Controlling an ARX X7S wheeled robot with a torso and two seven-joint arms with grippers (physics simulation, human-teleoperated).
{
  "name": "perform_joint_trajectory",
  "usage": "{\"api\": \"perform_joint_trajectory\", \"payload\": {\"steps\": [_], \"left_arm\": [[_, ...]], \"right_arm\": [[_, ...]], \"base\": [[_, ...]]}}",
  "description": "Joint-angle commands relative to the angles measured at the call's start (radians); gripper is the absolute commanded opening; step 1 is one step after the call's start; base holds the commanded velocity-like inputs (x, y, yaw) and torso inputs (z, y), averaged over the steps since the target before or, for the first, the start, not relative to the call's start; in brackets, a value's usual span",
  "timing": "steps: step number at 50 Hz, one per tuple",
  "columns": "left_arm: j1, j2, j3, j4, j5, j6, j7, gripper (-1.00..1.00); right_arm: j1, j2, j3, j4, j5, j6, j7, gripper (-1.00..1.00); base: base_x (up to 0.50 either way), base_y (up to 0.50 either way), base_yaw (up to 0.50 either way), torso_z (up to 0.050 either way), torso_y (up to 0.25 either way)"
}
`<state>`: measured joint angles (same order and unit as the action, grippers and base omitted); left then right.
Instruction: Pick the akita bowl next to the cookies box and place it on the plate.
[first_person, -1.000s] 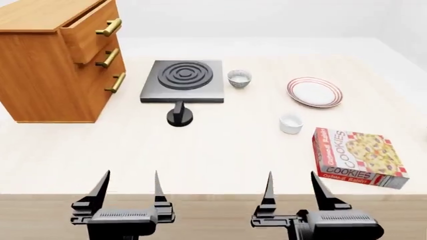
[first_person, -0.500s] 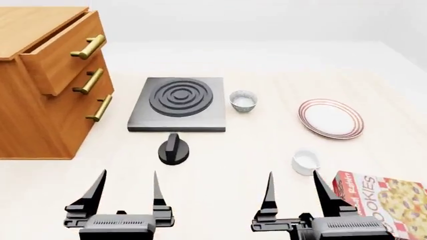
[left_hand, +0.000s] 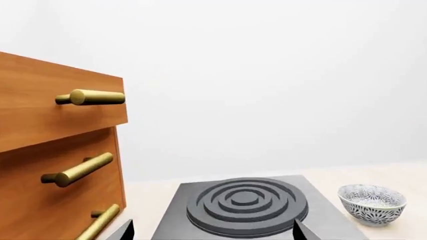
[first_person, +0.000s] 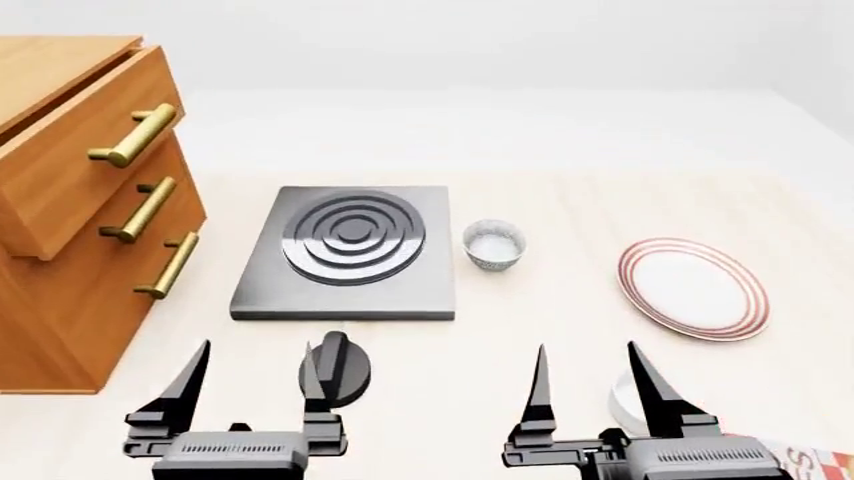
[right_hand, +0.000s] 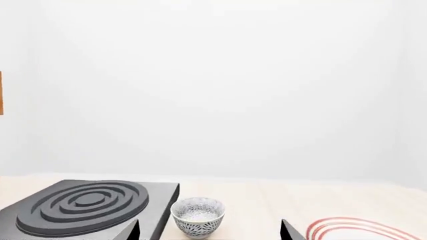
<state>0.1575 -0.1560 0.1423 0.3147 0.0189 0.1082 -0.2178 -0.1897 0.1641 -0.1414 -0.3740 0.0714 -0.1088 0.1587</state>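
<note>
A pale wooden table under white walls carries a black stove plate, taken here as the landmark. Just right of it stands a speckled bowl, farther right the plate, to its left a wooden drawer cabinet, and in front a black knob. The left end effector and right end effector hover released and empty near the stove plate's front, the right one partly hiding the akita bowl beside a corner of the cookies box.
</note>
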Motion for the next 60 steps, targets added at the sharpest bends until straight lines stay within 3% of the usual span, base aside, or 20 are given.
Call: {"api": "perform_joint_trajectory", "payload": {"steps": [1,2,60], "left_arm": [[0.0,-0.009,0.007,0.002,-0.01,-0.003,-0.009,1.0],[0.0,-0.01,0.006,0.002,-0.011,-0.004,-0.011,1.0],[-0.01,-0.044,0.042,-0.002,-0.027,-0.01,-0.054,1.0]], "right_arm": [[0.001,0.008,-0.007,0.009,0.003,-0.013,0.011,1.0],[0.009,0.013,-0.014,0.0,0.007,0.044,0.007,1.0],[0.019,0.044,-0.045,0.031,0.027,-0.004,0.04,1.0]], "base": [[0.0,0.0,0.0,0.0,0.0],[0.0,0.0,0.0,0.0,0.0],[-0.04,-0.5,0.0,0.0,0.0]]}}
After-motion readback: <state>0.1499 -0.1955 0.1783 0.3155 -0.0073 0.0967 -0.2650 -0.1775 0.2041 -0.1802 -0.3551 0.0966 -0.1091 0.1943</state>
